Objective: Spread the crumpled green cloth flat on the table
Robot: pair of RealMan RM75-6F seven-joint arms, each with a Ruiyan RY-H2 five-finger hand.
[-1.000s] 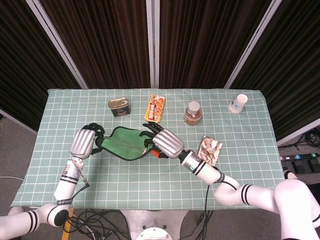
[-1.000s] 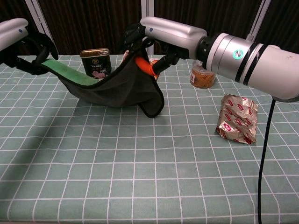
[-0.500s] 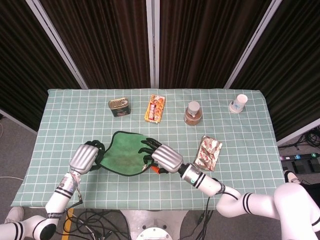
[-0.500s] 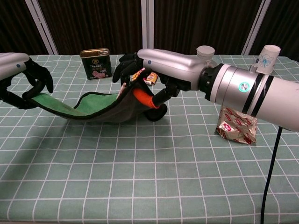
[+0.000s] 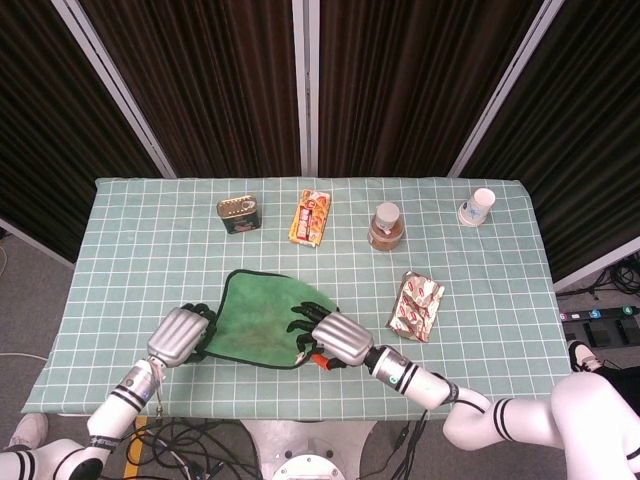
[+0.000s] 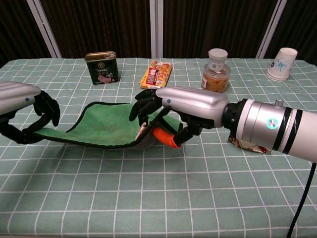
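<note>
— Where is the green cloth (image 5: 262,318) found?
— On the worktop (image 5: 480,300), in front of the tin (image 5: 238,212), mostly spread. One edge is gripped by the left robot hand (image 5: 178,336), the opposite edge by the right robot hand (image 5: 335,339).

Matt green cloth (image 5: 262,318) on checked woven tablecloth (image 5: 480,330); glossy silver hand shells (image 6: 190,99) (black fingers (image 6: 141,106)), shiny tin (image 5: 238,212), crinkled foil packet (image 5: 417,306).
</note>
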